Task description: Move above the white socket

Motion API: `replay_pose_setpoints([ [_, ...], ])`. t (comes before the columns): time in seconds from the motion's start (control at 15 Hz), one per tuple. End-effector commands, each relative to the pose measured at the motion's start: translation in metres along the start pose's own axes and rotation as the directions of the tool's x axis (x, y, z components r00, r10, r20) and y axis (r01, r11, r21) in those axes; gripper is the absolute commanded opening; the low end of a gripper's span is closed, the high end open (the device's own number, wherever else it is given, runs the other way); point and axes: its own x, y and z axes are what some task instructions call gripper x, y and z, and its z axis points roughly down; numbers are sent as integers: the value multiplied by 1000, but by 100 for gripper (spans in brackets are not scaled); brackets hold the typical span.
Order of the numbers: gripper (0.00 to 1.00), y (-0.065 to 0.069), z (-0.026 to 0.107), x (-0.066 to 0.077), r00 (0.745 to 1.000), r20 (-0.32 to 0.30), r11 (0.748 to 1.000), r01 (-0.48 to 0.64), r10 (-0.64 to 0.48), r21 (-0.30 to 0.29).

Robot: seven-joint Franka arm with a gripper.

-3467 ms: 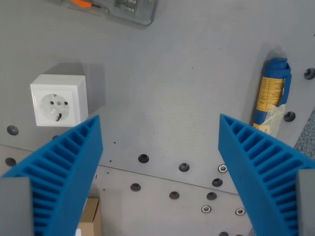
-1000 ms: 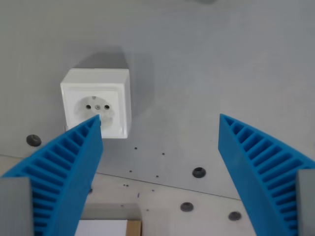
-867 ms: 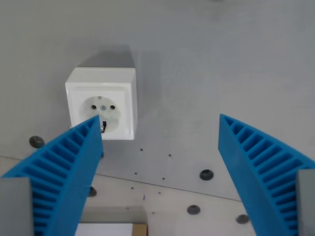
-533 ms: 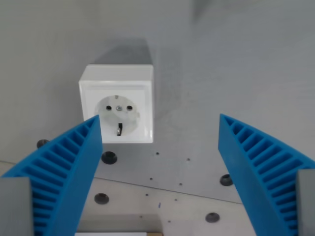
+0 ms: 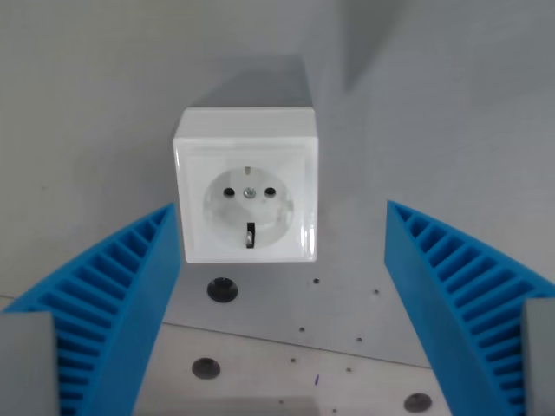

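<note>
**Two blue fingers spread wide, white socket between them**

Two ribbed blue fingers (image 5: 104,303) fill the near corners of the wrist view, one at the wrist view's left and one at the wrist view's right, each rising from a grey mount at the bottom edge. They stand far apart, so the gripper (image 5: 282,208) is wide open, and nothing is held between them.

Between the fingers, nearest the camera, lies the grey table (image 5: 451,104). A seam runs across its near part from left to right, and the plate on the near side of it looks slightly lighter. Several dark round holes (image 5: 223,289) dot this area: one just below the socket, another nearer and a little left, one more toward the right finger. Small dark specks lie scattered around them.

A little farther sits the white socket (image 5: 247,192), a square box with a round recessed face, two pin holes, a small screw between them and a dark earthing clip at its near edge. It is just left of centre, closer to the left fingertip than to the right one, touching neither.

Beyond the socket, its soft shadow falls on the plain grey surface.
</note>
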Motion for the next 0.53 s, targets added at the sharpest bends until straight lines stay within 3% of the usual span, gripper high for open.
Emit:
replay_pose_setpoints([
  [0.07, 100, -9, 12, -3, 995, -93, 999, -32, 30, -23],
  [0.53, 100, -17, 21, -8, 994, -109, 999, -30, 26, -34],
])
